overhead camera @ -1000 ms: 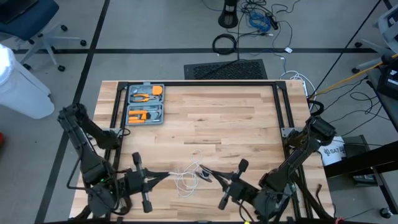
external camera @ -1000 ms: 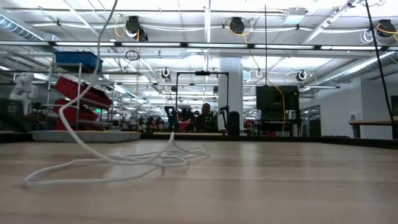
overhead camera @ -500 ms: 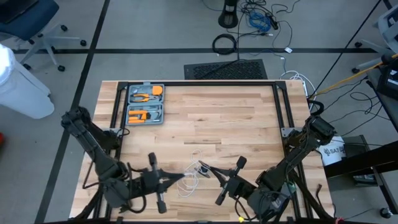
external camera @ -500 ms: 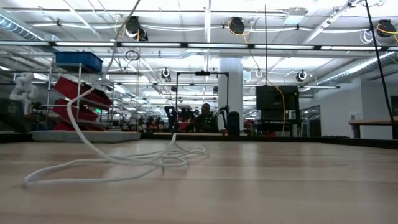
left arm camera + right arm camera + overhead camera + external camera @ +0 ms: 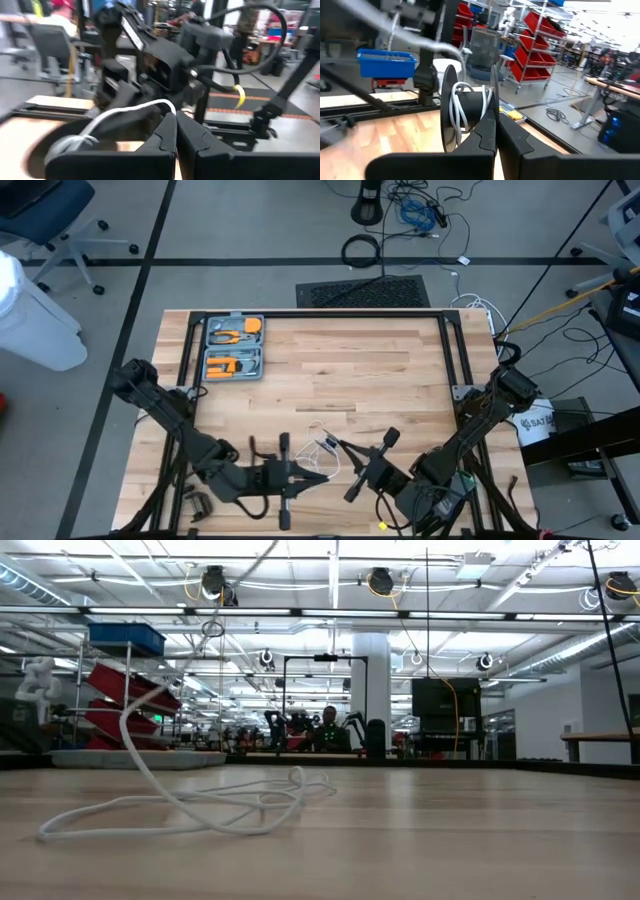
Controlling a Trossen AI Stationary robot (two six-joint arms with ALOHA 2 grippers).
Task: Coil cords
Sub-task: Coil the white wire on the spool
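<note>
Cord and reel gripped above the table's near edge

The thin white cord (image 5: 318, 442) is pinched in the closed left gripper (image 5: 322, 477); the black-and-silver reel (image 5: 468, 113) is clamped by the closed right gripper (image 5: 336, 444), with loops lying on the table (image 5: 380, 370).

1. The white cord (image 5: 190, 808) climbs out of the low view's top edge, so whatever holds it up there is cut off.
2. From the left wrist, the near table and the other arm (image 5: 165, 65) are smeared with blur.
3. From the right wrist, the reel's (image 5: 465, 107) lower part sits hidden behind the dark fingers.
4. People far back in the room (image 5: 325, 730) are too small to make out.
</note>
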